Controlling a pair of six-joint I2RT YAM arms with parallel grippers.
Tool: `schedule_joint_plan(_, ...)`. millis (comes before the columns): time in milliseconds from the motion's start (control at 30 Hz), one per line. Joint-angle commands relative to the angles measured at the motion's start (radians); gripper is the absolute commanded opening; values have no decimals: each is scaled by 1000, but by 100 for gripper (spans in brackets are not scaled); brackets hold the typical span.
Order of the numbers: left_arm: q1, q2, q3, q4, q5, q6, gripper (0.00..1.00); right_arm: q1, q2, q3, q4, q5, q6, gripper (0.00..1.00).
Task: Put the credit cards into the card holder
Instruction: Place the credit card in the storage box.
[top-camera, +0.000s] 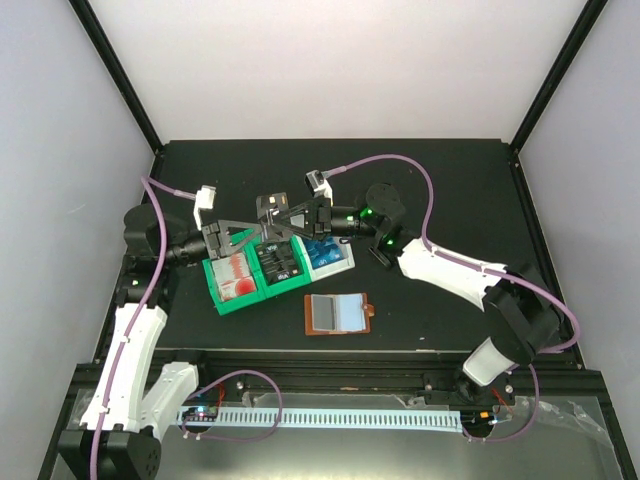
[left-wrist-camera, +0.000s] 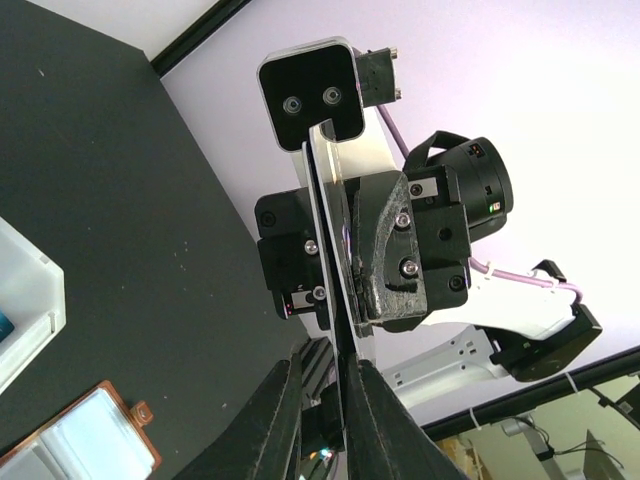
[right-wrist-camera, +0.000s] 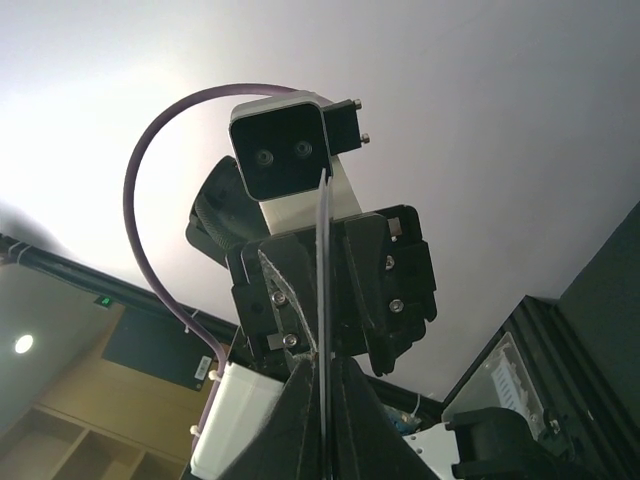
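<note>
Credit card (right-wrist-camera: 322, 260), a single one, hangs edge-on in the air between my two claws, above the bins that stand on the far side of the card holder (top-camera: 337, 313). My right claw (right-wrist-camera: 323, 372) is pinched tight on one end of it. From that wrist the card shows as a thin dark line rising out of my fingertips towards the other claw. My left claw (left-wrist-camera: 328, 378) meets it from the opposite end, jaws narrow, with the same card running between them. A sliver of gap shows on one side of the card there, so I cannot tell whether that claw truly grips it or only brackets it. The two claws stand nose to nose, and the card bridges them.

The card holder lies open and flat on the black table (top-camera: 450, 190), clear pockets up and snap tab to the right. It is nearer my bases than the claws are. Just beyond it to the far left sit the green bins (top-camera: 243, 303), one with red-and-white cards (top-camera: 235, 272) and the next with black cards (top-camera: 284, 262). Straight beyond the holder, beside the green bins, a white bin (left-wrist-camera: 40, 300) holds blue cards (top-camera: 328, 253).
</note>
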Motion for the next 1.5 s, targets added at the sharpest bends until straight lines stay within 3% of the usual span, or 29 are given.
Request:
schedule_joint_plan(0, -22, 20, -13, 37, 16, -22, 15, 14, 4, 43, 56, -20, -29, 5)
schedule_joint_plan(167, -23, 18, -6, 67, 23, -32, 2, 12, -7, 49, -31, 10, -96, 5)
schedule_joint_plan(400, 1, 11, 29, -8, -61, -5, 2, -23, -49, 24, -196, 81, -217, 12)
schedule_joint_plan(733, 78, 23, 49, -31, -58, -13, 2, -84, -77, -51, -161, 75, -203, 7)
schedule_joint_plan(867, 137, 23, 65, -104, -61, 57, 1, -96, -91, -76, -222, 108, -248, 6)
schedule_joint_plan(967, 157, 25, 76, -178, -85, 152, 2, -92, -104, -63, -383, 174, -359, 6)
schedule_joint_plan(1200, 144, 18, 134, -462, -349, 442, 2, 21, -61, 74, -879, 523, -659, 6)
schedule_joint_plan(1467, 72, 31, 160, -579, -526, 594, 2, 153, 118, 239, -1106, 680, -729, 8)
